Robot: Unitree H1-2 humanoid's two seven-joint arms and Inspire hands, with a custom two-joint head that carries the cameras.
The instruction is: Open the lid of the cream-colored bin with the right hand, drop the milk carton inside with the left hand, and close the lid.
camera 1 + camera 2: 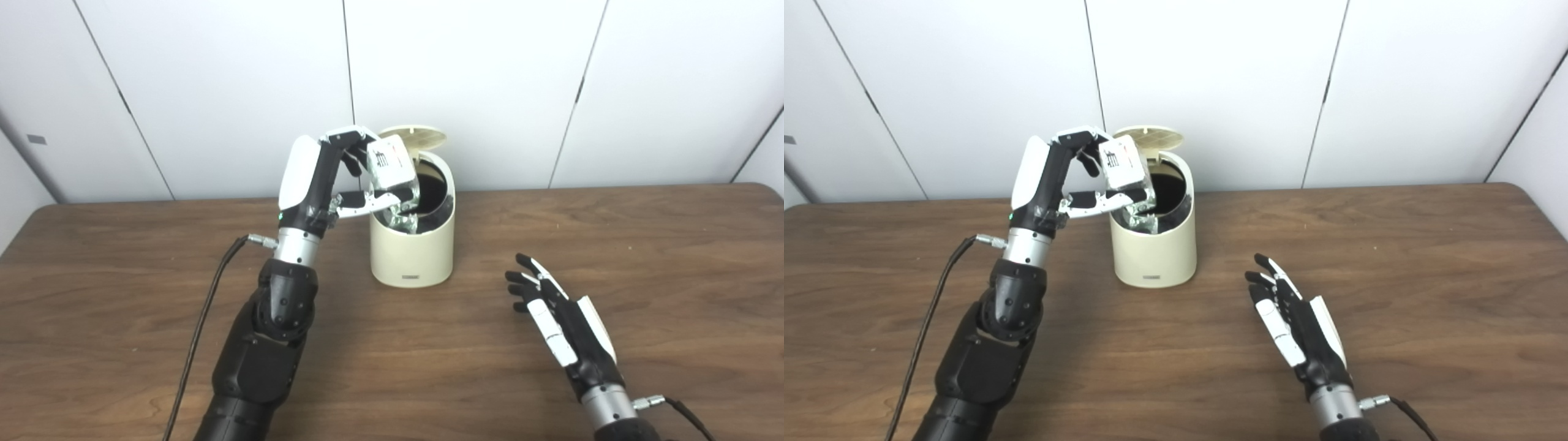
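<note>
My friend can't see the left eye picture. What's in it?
The left hand holds a milk carton over the open cream bin, whose lid is tipped up. The right hand waits open above the brown table.

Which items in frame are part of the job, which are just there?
In the job:
- milk carton, held by the left hand over the opening
- cream-colored bin
- lid, raised
- right hand, open, away from the bin

Just there:
- wooden table
- black cable alongside the left arm
</note>
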